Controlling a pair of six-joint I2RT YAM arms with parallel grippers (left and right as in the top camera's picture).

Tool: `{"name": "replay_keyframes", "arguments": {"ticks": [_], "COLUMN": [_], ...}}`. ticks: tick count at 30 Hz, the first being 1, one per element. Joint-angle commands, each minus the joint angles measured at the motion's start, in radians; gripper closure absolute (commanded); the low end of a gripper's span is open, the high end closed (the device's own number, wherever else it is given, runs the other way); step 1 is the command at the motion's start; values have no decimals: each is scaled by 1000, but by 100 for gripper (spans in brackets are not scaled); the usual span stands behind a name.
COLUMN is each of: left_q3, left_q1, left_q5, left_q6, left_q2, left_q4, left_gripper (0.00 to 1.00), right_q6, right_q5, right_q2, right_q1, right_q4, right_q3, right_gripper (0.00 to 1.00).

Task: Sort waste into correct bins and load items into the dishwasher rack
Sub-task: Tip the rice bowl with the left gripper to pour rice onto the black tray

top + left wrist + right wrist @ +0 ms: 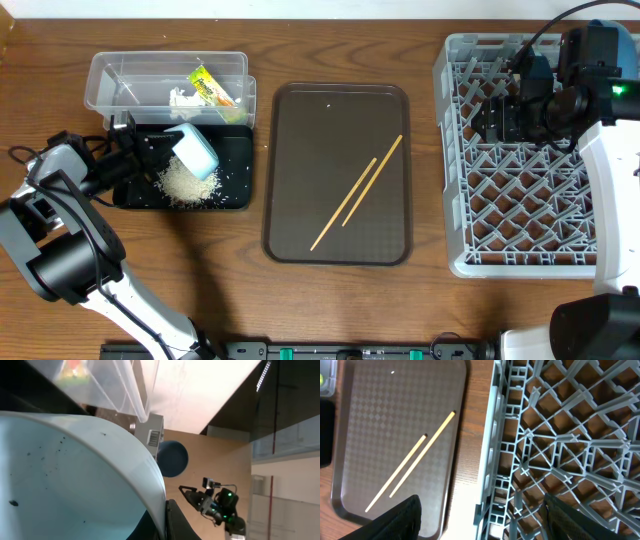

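Bowl: light-blue bowl (75, 485) was tipped over the black tray (235, 195), its rim clamped by the left gripper (165, 145)
Rice (188, 183): lay heaped in the black tray
Clear tub (120, 75): held the snack wrapper (211, 86) and paper scraps (183, 97)
Chopsticks (358, 192): lay on the brown tray (290, 230)
Right gripper (482, 515): fingers apart, empty, over the dishwasher rack (520, 200) edge

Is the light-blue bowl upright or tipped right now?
Tipped: the bowl hangs on edge over the black tray, rice piled below it.

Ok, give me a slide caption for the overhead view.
Left gripper holds tilted light-blue bowl over rice in black tray; chopsticks on brown tray.
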Motion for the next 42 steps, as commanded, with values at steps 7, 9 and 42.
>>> {"name": "replay_keyframes", "arguments": {"ticks": [7, 9, 42], "left_q3": [13, 13, 12], "left_q1": [9, 7, -178], "left_q5": [35, 35, -55], "left_q6": [-52, -51, 172], "left_q2": [-17, -23, -296], "left_q4": [27, 10, 22], "left_gripper": [94, 94, 94], "right_q6": [11, 11, 11], "right_q5": [-11, -10, -7], "right_q2": [6, 6, 6], "right_q1": [11, 11, 11], "right_q4": [-4, -4, -5], "right_q3": [-6, -6, -6], "right_gripper": [25, 25, 25]}}
